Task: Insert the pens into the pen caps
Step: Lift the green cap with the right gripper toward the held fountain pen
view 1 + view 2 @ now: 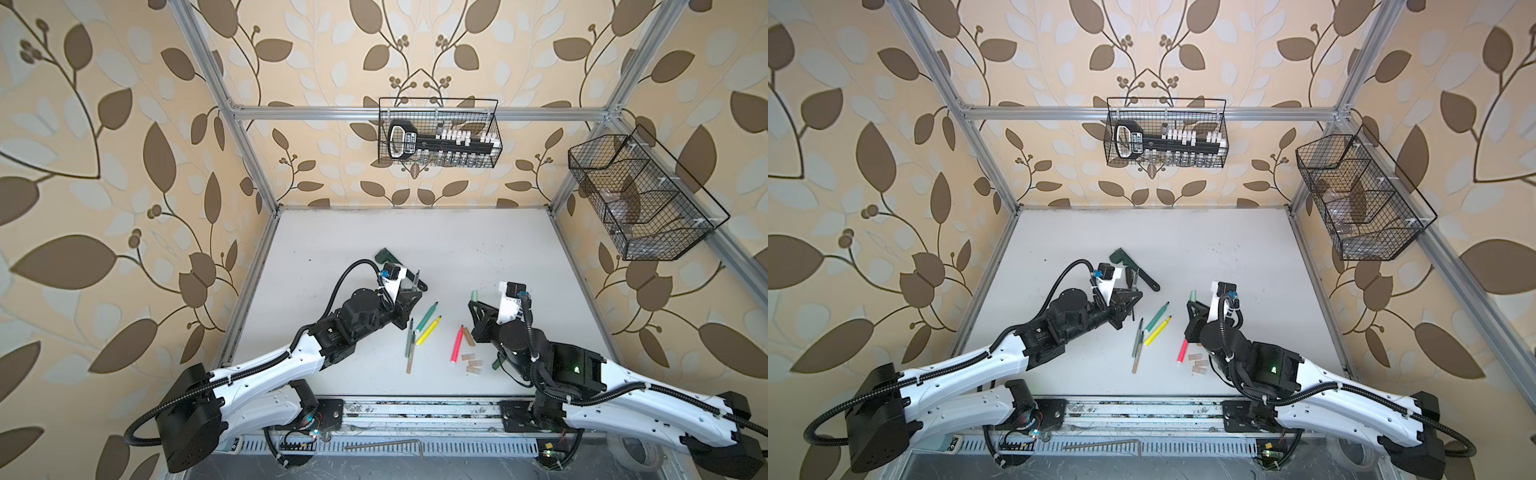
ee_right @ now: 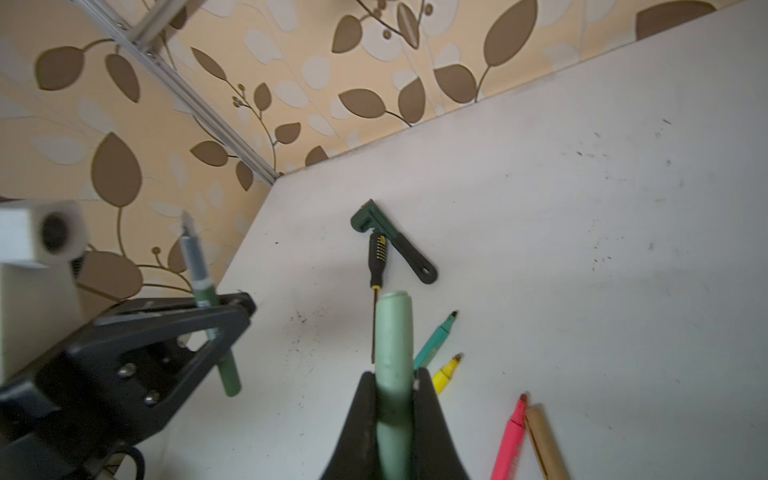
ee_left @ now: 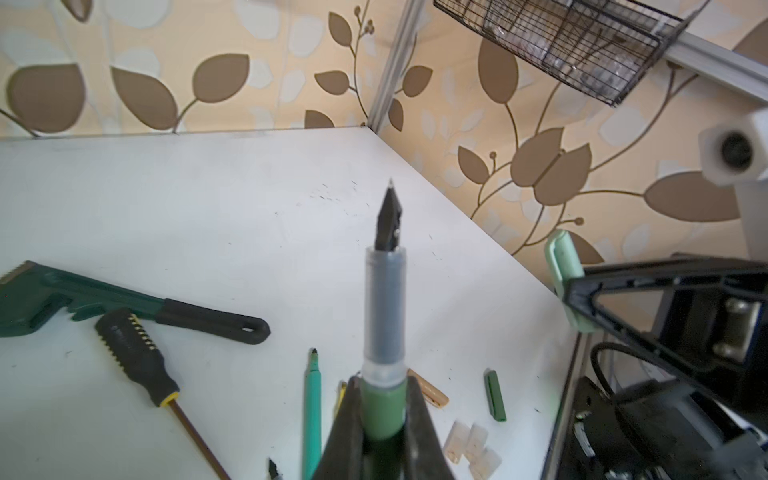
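My left gripper [image 3: 382,399] is shut on the barrel of a green pen [image 3: 384,311], whose black nib sticks out bare; in a top view this pen [image 1: 416,279] stands raised. My right gripper [image 2: 395,386] is shut on a pale green pen cap [image 2: 394,332], also seen as the cap [image 1: 474,296], held apart to the right of the pen. On the table lie a teal pen [image 1: 427,316], a yellow pen [image 1: 429,331], a thin dark green pen [image 1: 409,338], a gold-brown pen [image 1: 410,362], a pink pen [image 1: 457,344], a gold-brown cap [image 1: 468,336], three beige caps [image 1: 472,363] and a dark green cap [image 3: 494,395].
A dark green wrench [image 1: 1130,266] and a black-handled screwdriver [image 3: 133,353] lie behind the left gripper. Two wire baskets hang on the walls, one at the back [image 1: 438,133] and one at the right [image 1: 640,199]. An Allen key [image 1: 386,445] rests on the front rail.
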Robot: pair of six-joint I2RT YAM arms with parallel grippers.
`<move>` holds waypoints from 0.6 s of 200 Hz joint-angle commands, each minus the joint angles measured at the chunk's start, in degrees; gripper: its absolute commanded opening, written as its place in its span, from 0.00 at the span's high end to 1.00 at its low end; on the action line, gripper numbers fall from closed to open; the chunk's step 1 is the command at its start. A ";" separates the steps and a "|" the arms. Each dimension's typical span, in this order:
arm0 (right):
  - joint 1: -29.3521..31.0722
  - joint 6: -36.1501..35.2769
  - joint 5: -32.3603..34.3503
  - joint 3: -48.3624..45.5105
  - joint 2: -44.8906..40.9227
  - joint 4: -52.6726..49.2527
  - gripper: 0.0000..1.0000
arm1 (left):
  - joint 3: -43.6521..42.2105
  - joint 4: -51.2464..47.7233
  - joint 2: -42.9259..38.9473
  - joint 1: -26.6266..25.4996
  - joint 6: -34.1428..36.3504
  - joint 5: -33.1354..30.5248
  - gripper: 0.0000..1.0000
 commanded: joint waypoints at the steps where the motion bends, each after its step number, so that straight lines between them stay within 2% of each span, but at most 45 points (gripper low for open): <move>1: 0.76 -7.89 -0.77 0.23 -0.55 14.25 1.00 | 2.77 2.32 0.86 -0.73 2.99 7.85 1.00; 45: 0.76 -13.62 -5.92 -1.75 1.21 32.53 1.00 | 3.90 1.71 2.59 -1.86 5.14 10.67 1.00; 90: 0.33 -14.74 -5.85 0.59 8.00 38.63 1.00 | 4.64 1.00 2.77 -3.10 6.61 12.02 1.00; 120: -2.30 -11.97 -7.41 0.13 10.92 41.35 1.00 | 4.62 0.75 2.31 -3.54 6.93 11.99 1.00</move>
